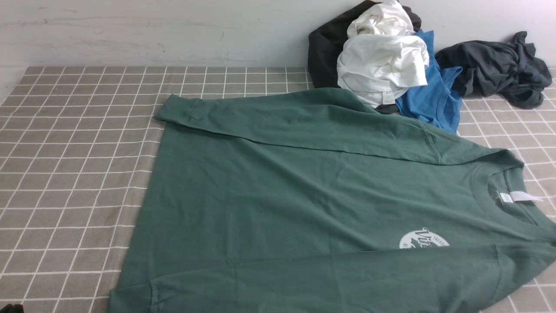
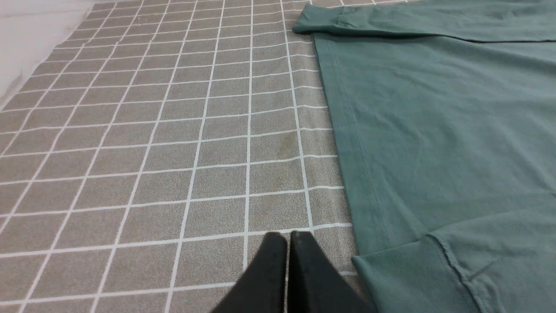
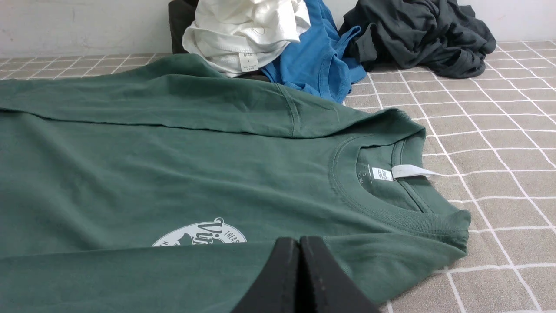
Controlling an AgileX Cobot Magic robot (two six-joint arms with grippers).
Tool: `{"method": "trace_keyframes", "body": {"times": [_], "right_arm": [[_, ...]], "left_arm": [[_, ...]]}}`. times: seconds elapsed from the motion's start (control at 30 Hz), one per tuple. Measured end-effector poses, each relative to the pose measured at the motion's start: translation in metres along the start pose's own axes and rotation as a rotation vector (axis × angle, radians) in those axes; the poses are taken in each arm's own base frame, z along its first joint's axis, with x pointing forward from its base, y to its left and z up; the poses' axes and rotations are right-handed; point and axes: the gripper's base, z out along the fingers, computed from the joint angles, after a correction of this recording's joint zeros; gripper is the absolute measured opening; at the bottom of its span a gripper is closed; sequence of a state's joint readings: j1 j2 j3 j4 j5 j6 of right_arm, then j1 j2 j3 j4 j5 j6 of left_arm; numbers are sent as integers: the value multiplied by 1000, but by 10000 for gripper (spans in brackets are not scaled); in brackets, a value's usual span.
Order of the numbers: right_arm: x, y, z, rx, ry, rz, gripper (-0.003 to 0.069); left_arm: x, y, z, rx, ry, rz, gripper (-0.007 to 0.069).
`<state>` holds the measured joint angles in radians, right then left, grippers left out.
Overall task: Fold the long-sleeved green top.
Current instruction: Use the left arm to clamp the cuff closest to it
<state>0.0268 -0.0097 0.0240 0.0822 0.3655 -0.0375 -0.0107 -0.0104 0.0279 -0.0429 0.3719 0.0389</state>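
The green long-sleeved top point(image 1: 304, 187) lies flat on the checked cloth, neck to the right, white label point(image 1: 519, 197) and round logo point(image 1: 423, 239) showing. Both sleeves are folded across the body: the far one ends at a cuff point(image 1: 173, 114), the near one runs along the front edge. My left gripper point(image 2: 288, 234) is shut and empty, above bare cloth just beside the near cuff point(image 2: 412, 274). My right gripper point(image 3: 299, 240) is shut and empty too, well above the near sleeve close to the collar point(image 3: 391, 208). Neither gripper's jaws show in the front view.
A heap of clothes sits at the back right against the wall: a white garment point(image 1: 382, 65), a black one point(image 1: 323, 48), a bright blue shirt point(image 1: 430, 100) touching the top's far shoulder, and a dark grey garment point(image 1: 499, 69). Checked tablecloth point(image 1: 78, 152) spreads to the left.
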Motion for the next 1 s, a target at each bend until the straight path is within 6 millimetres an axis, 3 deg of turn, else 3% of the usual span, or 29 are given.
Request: {"method": "trace_keyframes", "body": {"times": [1.0], "right_arm": [[-1,0,0,5,-10,-18,-14]], "left_arm": [[-1,0,0,0,-8,0,-7]]}}
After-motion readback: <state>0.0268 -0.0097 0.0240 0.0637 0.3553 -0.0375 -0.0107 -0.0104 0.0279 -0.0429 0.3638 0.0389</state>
